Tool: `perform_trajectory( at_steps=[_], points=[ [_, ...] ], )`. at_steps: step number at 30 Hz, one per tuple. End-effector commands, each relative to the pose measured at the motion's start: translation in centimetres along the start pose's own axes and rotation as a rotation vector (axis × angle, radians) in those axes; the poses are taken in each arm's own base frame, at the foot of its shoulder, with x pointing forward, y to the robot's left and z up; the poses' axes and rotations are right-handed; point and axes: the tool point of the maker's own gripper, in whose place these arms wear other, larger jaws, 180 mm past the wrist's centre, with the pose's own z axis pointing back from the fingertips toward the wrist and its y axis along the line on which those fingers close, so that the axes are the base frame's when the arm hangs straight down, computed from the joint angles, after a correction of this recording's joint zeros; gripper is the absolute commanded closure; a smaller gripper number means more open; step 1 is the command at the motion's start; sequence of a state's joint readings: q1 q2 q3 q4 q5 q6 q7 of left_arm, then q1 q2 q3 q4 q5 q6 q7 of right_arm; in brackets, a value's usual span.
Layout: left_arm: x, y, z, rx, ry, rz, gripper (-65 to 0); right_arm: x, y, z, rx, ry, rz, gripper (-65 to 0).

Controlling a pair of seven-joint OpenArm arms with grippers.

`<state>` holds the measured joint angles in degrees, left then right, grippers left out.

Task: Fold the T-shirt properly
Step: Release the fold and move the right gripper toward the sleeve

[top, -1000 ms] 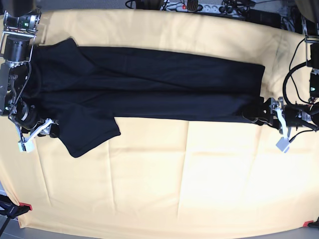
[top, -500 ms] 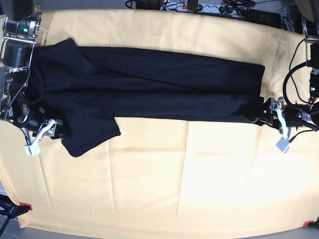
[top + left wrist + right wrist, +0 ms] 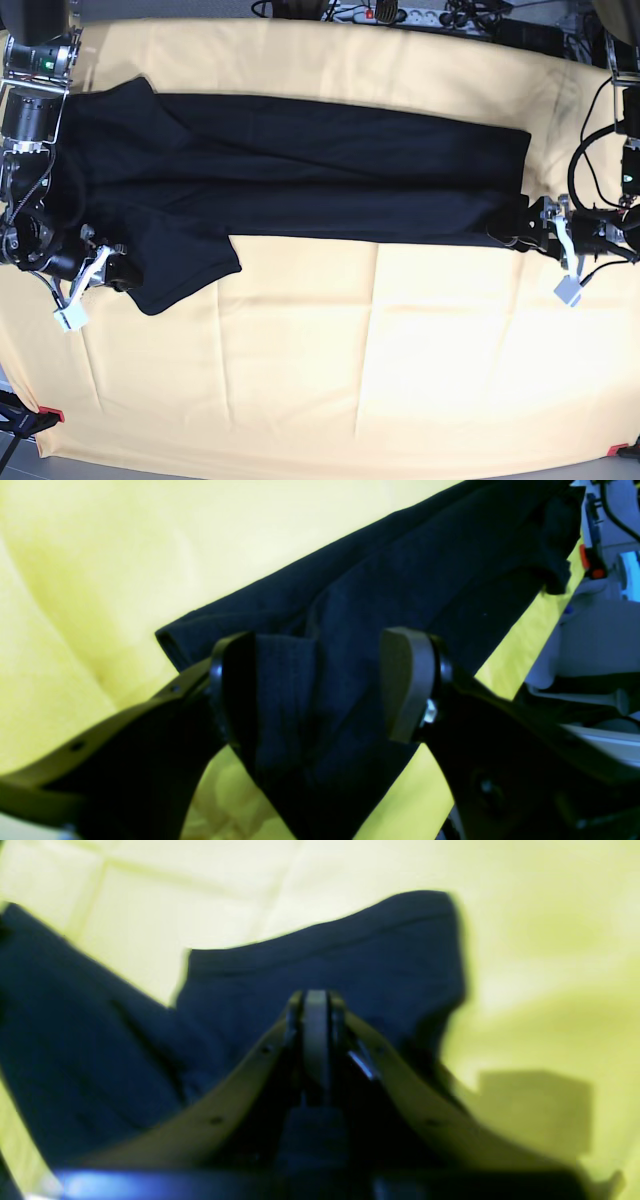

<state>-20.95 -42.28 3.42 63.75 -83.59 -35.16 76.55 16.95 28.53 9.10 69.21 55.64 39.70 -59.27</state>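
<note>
Closing in since 1 s ago: right gripper (image 3: 112,272) has risen and moved along the sleeve edge of the T-shirt (image 3: 300,170) & its jaws, spread then, now look pinched together in the wrist view (image 3: 316,1005), black sleeve cloth all round the tips; can't tell if fabric is actually caught between. Left gripper (image 3: 515,228) hasn't shifted, jaws wide apart (image 3: 320,680), hovering over the hem corner (image 3: 300,720), cloth below pads, not squeezed. Shirt hasn't moved: lies flat as a long band across the far half of the yellow table cloth (image 3: 350,350), sleeve flap at right gripper's end, hem at left gripper's. Count: 1 shirt, 2 grippers, 1 cloth.
</note>
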Motion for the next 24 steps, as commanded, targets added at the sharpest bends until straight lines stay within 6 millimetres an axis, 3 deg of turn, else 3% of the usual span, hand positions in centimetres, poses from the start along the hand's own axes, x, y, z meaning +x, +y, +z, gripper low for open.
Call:
perform_trajectory(
  at_steps=[1,3,4,7,17,20,22,24],
  points=[
    [1.6,-0.2,1.3,0.007,-0.038,-0.034,-39.5,2.2,-0.6,1.1,-0.024,-0.054,0.039,-21.1],
    [1.6,-0.2,1.3,0.007,-0.038,-0.034,-39.5,2.2,-1.2,1.1,-0.055,-0.053,0.056,-37.9],
    [1.6,-0.2,1.3,0.007,-0.039,-0.034,-39.5,2.1,-1.6,1.1,-0.081,-0.053,0.055,-40.9],
    [1.6,-0.2,1.3,0.006,-0.039,-0.034,-39.5,1.5,-2.9,0.8,-0.157,-0.066,0.025,-40.8],
    [1.6,-0.2,1.3,0.007,-0.038,-0.034,-39.5,-1.5,-2.1,-1.5,-0.162,-0.013,0.015,-40.7],
    [1.6,-0.2,1.3,0.006,-0.039,-0.034,-39.5,-1.4,-1.9,-1.8,-0.162,-0.031,0.016,-40.0],
    [1.6,-0.2,1.3,0.006,-0.039,-0.034,-39.5,-0.7,-1.9,-1.7,-0.162,-0.06,0.021,-31.1],
    [1.6,-0.2,1.3,0.007,-0.039,-0.034,-39.5,-0.2,-1.8,-1.6,-0.156,-0.072,0.035,-14.8]
  ],
)
